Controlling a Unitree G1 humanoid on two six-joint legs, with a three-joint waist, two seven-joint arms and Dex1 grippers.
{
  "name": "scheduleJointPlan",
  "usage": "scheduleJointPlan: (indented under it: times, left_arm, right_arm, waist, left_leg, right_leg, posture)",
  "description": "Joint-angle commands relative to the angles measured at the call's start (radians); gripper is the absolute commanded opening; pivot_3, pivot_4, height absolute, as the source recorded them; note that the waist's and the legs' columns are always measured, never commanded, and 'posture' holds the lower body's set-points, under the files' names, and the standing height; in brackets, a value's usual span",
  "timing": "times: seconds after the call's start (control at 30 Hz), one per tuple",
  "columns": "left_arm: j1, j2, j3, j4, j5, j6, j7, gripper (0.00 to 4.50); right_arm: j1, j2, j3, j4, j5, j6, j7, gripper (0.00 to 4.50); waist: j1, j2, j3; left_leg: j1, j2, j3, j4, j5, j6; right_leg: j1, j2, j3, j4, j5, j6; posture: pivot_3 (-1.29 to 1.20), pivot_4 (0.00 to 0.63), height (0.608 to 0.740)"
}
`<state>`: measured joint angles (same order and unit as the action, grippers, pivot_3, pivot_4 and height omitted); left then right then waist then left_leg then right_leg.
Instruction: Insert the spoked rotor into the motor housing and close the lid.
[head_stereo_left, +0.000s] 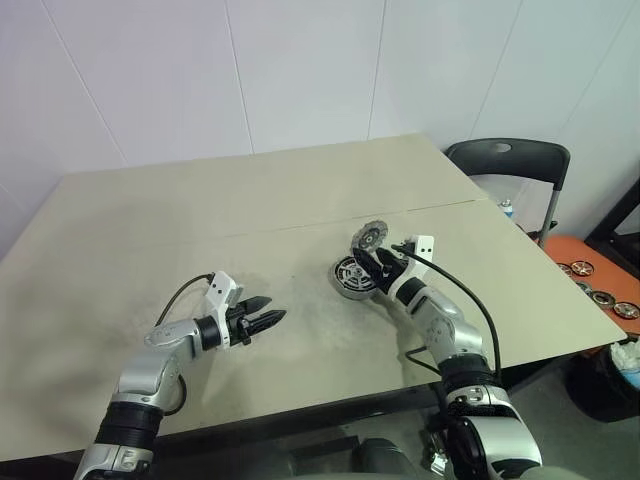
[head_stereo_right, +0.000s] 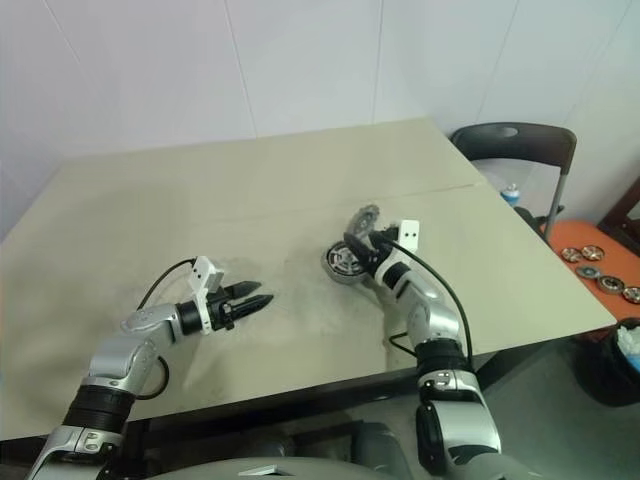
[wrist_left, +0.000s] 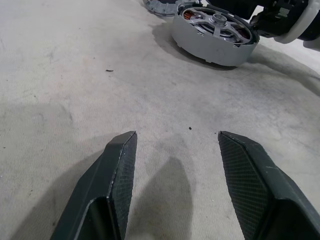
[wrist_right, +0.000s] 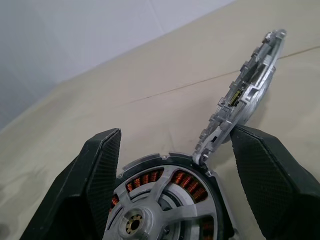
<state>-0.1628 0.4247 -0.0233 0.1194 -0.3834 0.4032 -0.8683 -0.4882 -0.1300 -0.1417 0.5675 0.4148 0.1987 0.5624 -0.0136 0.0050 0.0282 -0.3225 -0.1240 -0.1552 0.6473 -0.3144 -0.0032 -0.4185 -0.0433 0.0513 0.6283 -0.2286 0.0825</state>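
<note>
Right claw (wrist_right: 170, 165) spread around the motor housing (wrist_right: 167, 210), lid (wrist_right: 245, 95) tilted on its rim.
Left claw (head_stereo_left: 262, 322) spread over the beige counter (head_stereo_left: 200, 220); black chair (head_stereo_left: 510, 160) at two o'clock, white walls.

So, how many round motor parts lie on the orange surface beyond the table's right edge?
5 can be seen: two nearer the chair, one at the picture's edge, two in between. More may lie outside the picture.
</note>
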Motion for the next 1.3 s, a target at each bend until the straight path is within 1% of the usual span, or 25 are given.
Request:
scheduleJointPlan:
  times: [0.03, 0.1, 0.2, 0.3, 0.4, 0.57, 0.63, 0.73, 0.83, 0.97, 1.07, 1.17, 1.3]
  left_arm:
    - [-0.013, -0.002, 0.008, -0.008, 0.001, -0.02, -0.003, 2.75]
    - [-0.014, -0.003, 0.007, -0.007, 0.002, -0.019, -0.004, 2.75]
    - [-0.012, -0.003, 0.005, -0.008, 0.003, -0.018, -0.006, 2.75]
    - [-0.013, -0.001, 0.003, -0.008, 0.002, -0.016, -0.01, 2.75]
    - [-0.018, 0.001, 0.005, -0.01, -0.004, -0.015, -0.023, 2.75]
    - [-0.02, 0.002, 0.024, -0.04, -0.038, -0.018, -0.065, 2.75]
    - [-0.018, 0.002, 0.031, -0.046, -0.044, -0.022, -0.067, 2.75]
    - [-0.017, 0.003, 0.035, -0.049, -0.046, -0.024, -0.065, 2.75]
    - [-0.013, 0.002, 0.039, -0.046, -0.045, -0.027, -0.058, 2.75]
    - [-0.003, 0.002, 0.043, -0.046, -0.044, -0.03, -0.049, 2.75]
    - [0.001, 0.001, 0.046, -0.05, -0.044, -0.03, -0.042, 2.75]
    - [0.004, 0.001, 0.047, -0.053, -0.046, -0.031, -0.036, 2.75]
    - [0.006, 0.003, 0.047, -0.054, -0.047, -0.033, -0.032, 2.75]
  right_arm:
    - [-0.05, -0.021, 0.004, -0.013, 0.008, 0.037, 0.054, 3.59]
    - [-0.068, -0.037, -0.033, -0.019, 0.072, 0.116, 0.105, 3.59]
    - [-0.078, -0.082, -0.043, -0.059, 0.123, 0.217, 0.197, 3.59]
    - [-0.073, -0.135, -0.024, -0.145, 0.172, 0.32, 0.3, 3.59]
    - [-0.069, -0.183, 0.013, -0.207, 0.161, 0.355, 0.361, 3.59]
    - [-0.102, -0.262, 0.112, -0.23, 0.017, 0.269, 0.373, 3.59]
    - [-0.115, -0.292, 0.161, -0.265, -0.031, 0.232, 0.404, 3.59]
    - [-0.13, -0.338, 0.225, -0.334, -0.067, 0.217, 0.474, 3.59]
    - [-0.154, -0.417, 0.323, -0.392, -0.152, 0.17, 0.568, 3.59]
    - [-0.174, -0.497, 0.394, -0.447, -0.179, 0.194, 0.679, 3.59]
    - [-0.18, -0.512, 0.442, -0.412, -0.255, 0.155, 0.671, 3.59]
    - [-0.176, -0.502, 0.481, -0.336, -0.344, 0.084, 0.626, 3.59]
    - [-0.166, -0.489, 0.509, -0.263, -0.414, 0.026, 0.586, 3.59]
  waist:
    - [0.0, 0.0, 0.0]
    - [0.0, 0.0, 0.0]
    - [0.001, 0.0, 0.0]
    - [0.002, 0.0, 0.0]
    - [0.002, 0.0, 0.0]
    - [0.003, 0.0, 0.0]
    - [0.003, -0.001, 0.0]
    - [0.004, -0.001, 0.001]
    - [0.005, -0.001, 0.001]
    - [0.009, -0.003, 0.001]
    - [0.019, -0.005, 0.002]
    - [0.028, -0.005, 0.002]
    - [0.031, -0.006, 0.002]
  left_leg:
    - [0.0, 0.0, 0.0, 0.0, 0.0, 0.0]
    - [0.0, 0.0, 0.0, 0.0, 0.0, 0.0]
    - [0.0, 0.0, 0.0, 0.0, 0.0, 0.0]
    - [-0.001, 0.0, 0.0, 0.0, 0.0, 0.0]
    - [-0.002, 0.0, 0.0, 0.0, 0.0, 0.0]
    - [-0.001, 0.0, 0.0, 0.001, 0.0, 0.0]
    - [-0.001, 0.0, 0.0, 0.001, 0.0, 0.0]
    - [-0.002, 0.0, 0.0, 0.0, 0.0, 0.0]
    - [-0.003, 0.0, 0.0, 0.001, 0.0, 0.001]
    - [-0.004, 0.0, 0.0, 0.001, -0.001, 0.001]
    - [-0.004, 0.0, 0.0, 0.001, -0.001, 0.001]
    - [-0.004, 0.0, 0.0, 0.001, -0.001, 0.001]
    - [-0.007, 0.0, 0.0, 0.001, 0.0, 0.001]
  right_leg:
    - [0.0, 0.0, 0.0, 0.0, 0.0, 0.0]
    - [0.0, 0.0, 0.0, 0.0, 0.0, 0.0]
    - [0.0, 0.0, 0.0, 0.0, 0.0, 0.0]
    - [0.0, 0.0, 0.0, -0.001, 0.0, 0.0]
    - [-0.001, 0.0, 0.0, -0.001, 0.0, 0.0]
    - [0.0, -0.001, 0.0, -0.001, 0.0, 0.0]
    - [0.0, -0.001, 0.0, -0.001, 0.0, 0.0]
    - [-0.001, -0.001, 0.0, -0.002, 0.0, 0.0]
    - [-0.001, -0.001, 0.0, -0.002, 0.0, 0.0]
    - [-0.001, -0.001, -0.001, -0.003, 0.0, 0.0]
    - [-0.001, -0.001, -0.001, -0.003, 0.0, 0.0]
    - [-0.002, -0.001, -0.001, -0.003, 0.0, 0.0]
    - [-0.005, -0.001, -0.001, -0.003, 0.0, 0.0]
  posture:
    - [0.0, 0.0, 0.74]
    - [0.0, 0.0, 0.74]
    - [0.0, 0.0, 0.74]
    - [0.0, 0.0, 0.74]
    - [0.0, 0.0, 0.74]
    - [0.0, 0.0, 0.74]
    - [0.0, 0.0, 0.74]
    - [0.0, 0.0, 0.74]
    - [0.0, 0.0, 0.74]
    - [0.0, 0.0, 0.74]
    - [0.0, 0.0, 0.74]
    - [0.0, 0.0, 0.74]
    - [0.0, 0.0, 0.74]
